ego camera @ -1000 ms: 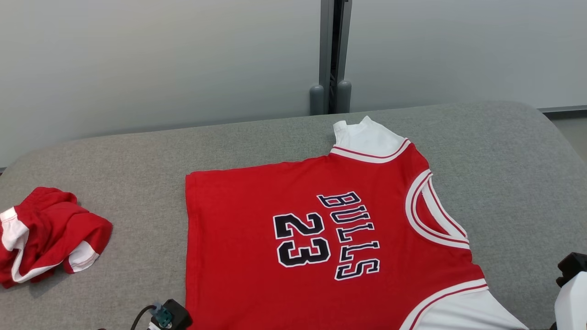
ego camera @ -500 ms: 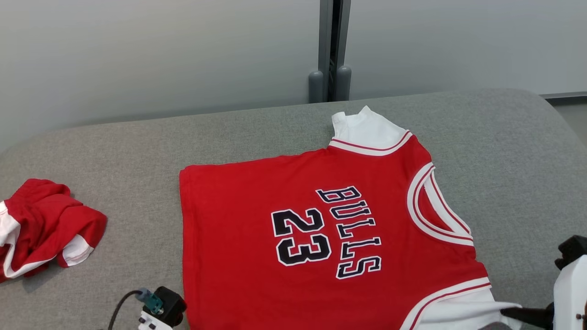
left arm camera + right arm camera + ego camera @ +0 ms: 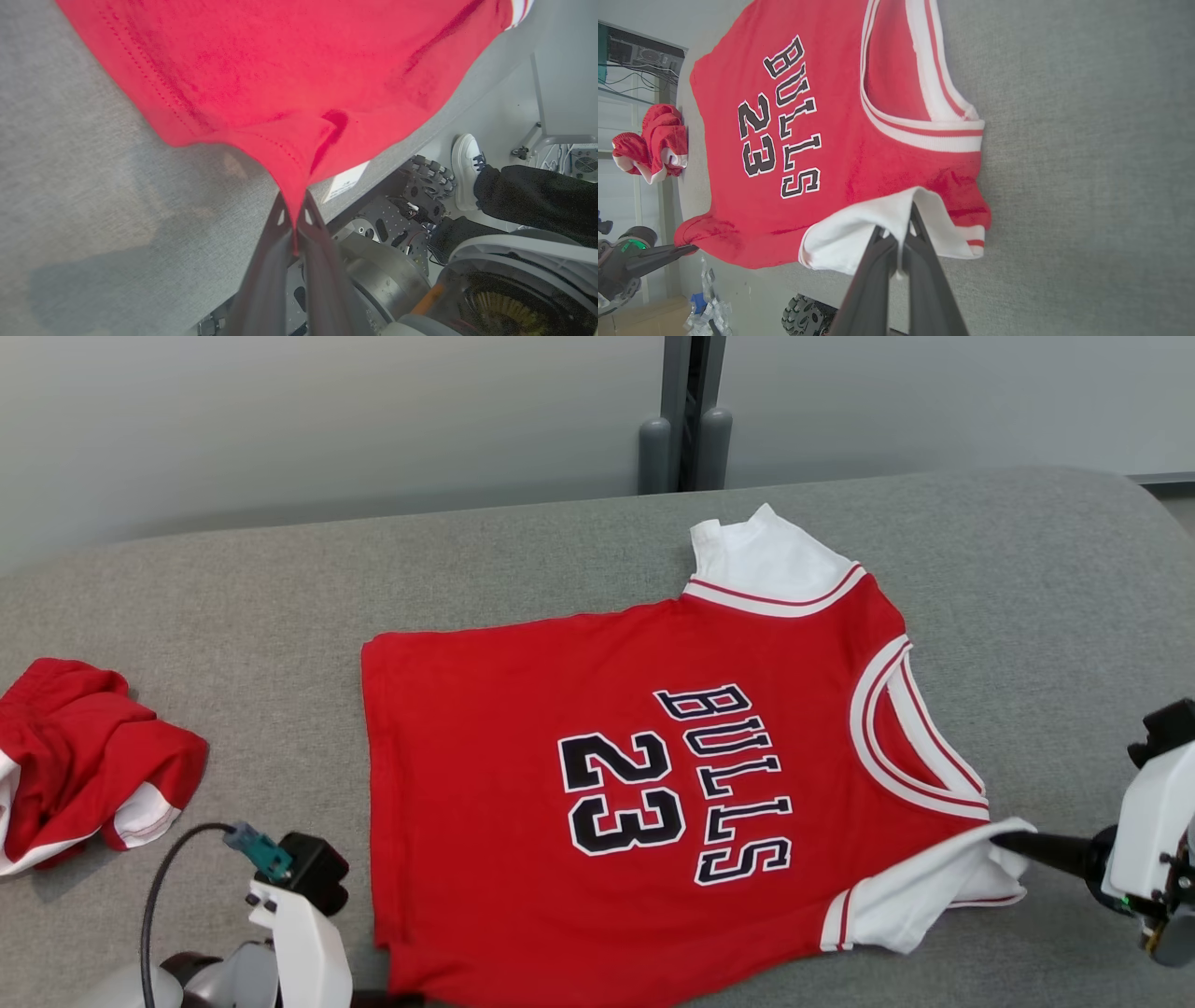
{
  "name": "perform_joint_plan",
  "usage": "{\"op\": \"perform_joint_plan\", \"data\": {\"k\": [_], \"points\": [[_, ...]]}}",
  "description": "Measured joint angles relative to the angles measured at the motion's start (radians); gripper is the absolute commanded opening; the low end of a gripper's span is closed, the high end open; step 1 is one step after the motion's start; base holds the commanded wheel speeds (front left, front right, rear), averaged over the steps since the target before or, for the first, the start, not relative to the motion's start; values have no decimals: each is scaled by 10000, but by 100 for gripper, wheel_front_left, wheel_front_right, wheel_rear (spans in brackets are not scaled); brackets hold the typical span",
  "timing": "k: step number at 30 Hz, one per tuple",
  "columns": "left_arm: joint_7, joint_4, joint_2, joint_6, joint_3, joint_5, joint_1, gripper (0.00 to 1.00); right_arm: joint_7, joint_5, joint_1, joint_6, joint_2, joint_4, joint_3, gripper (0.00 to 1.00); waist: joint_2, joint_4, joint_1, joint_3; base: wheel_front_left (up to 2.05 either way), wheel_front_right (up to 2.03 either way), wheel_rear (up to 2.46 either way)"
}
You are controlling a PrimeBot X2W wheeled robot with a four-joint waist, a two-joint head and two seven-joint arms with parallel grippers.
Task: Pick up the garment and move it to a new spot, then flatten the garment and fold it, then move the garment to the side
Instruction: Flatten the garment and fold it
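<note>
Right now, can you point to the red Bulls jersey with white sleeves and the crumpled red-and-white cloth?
red Bulls jersey (image 3: 504, 728): head view, plain red cloth left of the number.
crumpled red-and-white cloth (image 3: 89, 751): head view, its red middle.

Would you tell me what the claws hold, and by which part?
Both hold the jersey: left claw pinches its red hem corner, right claw its white sleeve.

Red jersey (image 3: 597, 784) spread on grey surface
</note>
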Motion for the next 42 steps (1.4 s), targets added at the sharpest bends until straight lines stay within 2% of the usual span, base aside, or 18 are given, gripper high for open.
{"op": "perform_joint_plan", "data": {"k": [5,9,17,22,32,42], "points": [[326,36,-140,59,322,-721,-278,0,-61,-75,-515,0,420,347,-186,0,0,76,0,137,0,0,0],[313,171,-600,163,779,-1657,-317,0,-150,-192,-790,0,675,671,-282,0,0,98,0,195,0,0,0],[-150,617,-1379,387,1645,-3078,-234,0,-318,-213,-1078,0,1129,1350,-516,0,0,110,0,287,0,0,0],[-529,961,-1751,579,2102,-3588,-127,0,-368,-178,-1209,0,1342,1760,-614,0,0,135,0,370,0,0,0],[-1488,1779,-2548,846,2566,-3697,-184,0,-623,-274,-1509,0,1622,2213,-738,0,0,289,0,601,0,0,0],[-2021,2460,-2949,780,2721,-3618,-410,0,-1060,-261,-1621,0,1816,2437,-1007,0,0,462,0,654,0,0,0]]}}
